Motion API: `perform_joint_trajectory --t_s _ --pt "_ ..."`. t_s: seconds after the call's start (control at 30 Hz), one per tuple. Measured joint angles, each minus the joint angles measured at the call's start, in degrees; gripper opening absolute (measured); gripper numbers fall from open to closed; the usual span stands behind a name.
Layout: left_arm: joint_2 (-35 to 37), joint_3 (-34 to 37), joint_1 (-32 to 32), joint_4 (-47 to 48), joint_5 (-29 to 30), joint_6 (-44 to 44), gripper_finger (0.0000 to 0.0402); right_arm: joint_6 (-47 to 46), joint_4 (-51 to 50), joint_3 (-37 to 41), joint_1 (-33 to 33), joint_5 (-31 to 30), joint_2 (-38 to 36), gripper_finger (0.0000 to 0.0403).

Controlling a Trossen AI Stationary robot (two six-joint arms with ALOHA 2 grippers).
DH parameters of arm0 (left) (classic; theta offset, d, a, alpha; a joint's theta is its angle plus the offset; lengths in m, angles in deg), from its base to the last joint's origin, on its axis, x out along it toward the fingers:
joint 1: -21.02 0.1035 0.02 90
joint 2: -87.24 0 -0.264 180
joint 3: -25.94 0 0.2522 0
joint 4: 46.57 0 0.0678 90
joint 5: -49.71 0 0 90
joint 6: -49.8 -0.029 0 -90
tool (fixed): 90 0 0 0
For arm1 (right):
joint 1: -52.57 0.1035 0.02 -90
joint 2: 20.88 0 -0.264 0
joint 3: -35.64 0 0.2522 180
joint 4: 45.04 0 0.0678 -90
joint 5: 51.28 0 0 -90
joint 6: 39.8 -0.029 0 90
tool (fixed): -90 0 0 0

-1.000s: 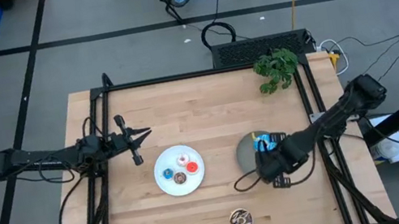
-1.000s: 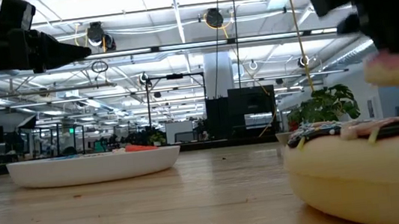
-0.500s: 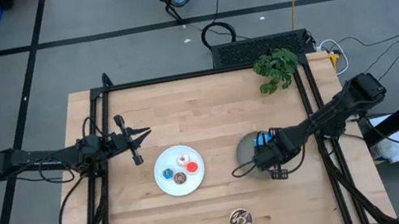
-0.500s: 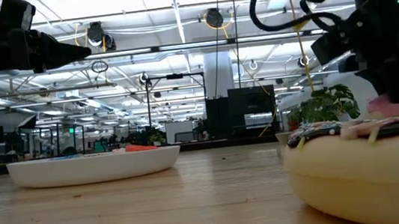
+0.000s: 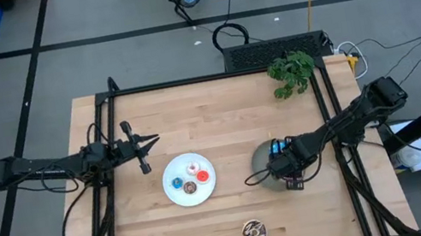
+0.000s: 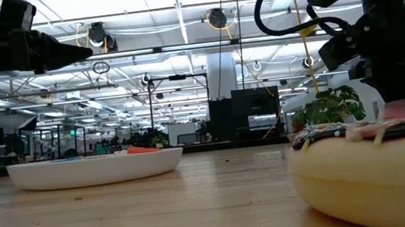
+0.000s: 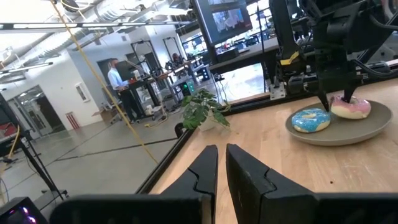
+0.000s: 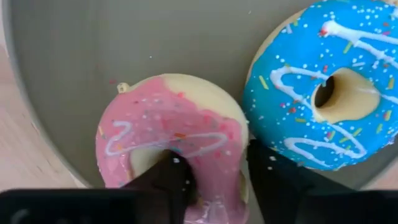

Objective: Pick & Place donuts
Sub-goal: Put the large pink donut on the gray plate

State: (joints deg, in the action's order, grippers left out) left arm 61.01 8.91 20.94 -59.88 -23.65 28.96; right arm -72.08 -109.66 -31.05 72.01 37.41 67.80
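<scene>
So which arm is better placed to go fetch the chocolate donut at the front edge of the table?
Probably the right. The right gripper is over the grey plate, fingers astride the pink donut, nearer the chocolate donut. The left gripper hovers beyond the white plate.

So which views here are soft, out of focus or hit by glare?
Low view: the chocolate donut fills the right foreground, too close and soft, and bright ceiling lights glare behind. Right wrist view: the pink donut and blue donut are sharp, but the gripper's dark fingers blur at the bottom edge. High view: evenly lit, no glare. Left wrist view: clear, background bright.
</scene>
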Motion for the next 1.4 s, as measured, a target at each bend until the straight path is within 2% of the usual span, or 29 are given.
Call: perform_joint_trajectory --t_s 0.1,0.23,0.53,0.7,1.03,1.2,1.4 --pt "0.0 0.0 0.0 0.0 0.0 0.0 0.0040 -0.9 -0.4 0.0 0.0 1.5 -0.4 0.0177" --pt "0.0 0.0 0.0 0.0 0.0 0.0 0.0040 -1.7 -0.8 0.0 0.0 1.8 -1.7 0.0199" --pt "0.0 0.0 0.0 0.0 0.1 0.0 0.0040 -2.2 -1.3 0.0 0.0 1.5 -5.7 0.0212" --pt "0.0 0.0 0.0 0.0 0.1 0.0 0.0040 -1.6 -1.2 0.0 0.0 1.2 -5.5 0.0219" --pt "0.0 0.0 0.0 0.1 0.2 0.0 0.0040 -3.9 -6.0 -0.1 0.9 -1.8 -3.1 0.0289" --pt "0.0 0.0 0.0 0.1 0.5 0.0 0.0040 -3.1 -3.8 -0.5 1.4 -1.5 -3.9 0.0297" --pt "0.0 0.0 0.0 0.1 0.5 0.0 0.0040 -4.5 -7.4 -0.7 1.3 -0.3 -3.8 0.0297"
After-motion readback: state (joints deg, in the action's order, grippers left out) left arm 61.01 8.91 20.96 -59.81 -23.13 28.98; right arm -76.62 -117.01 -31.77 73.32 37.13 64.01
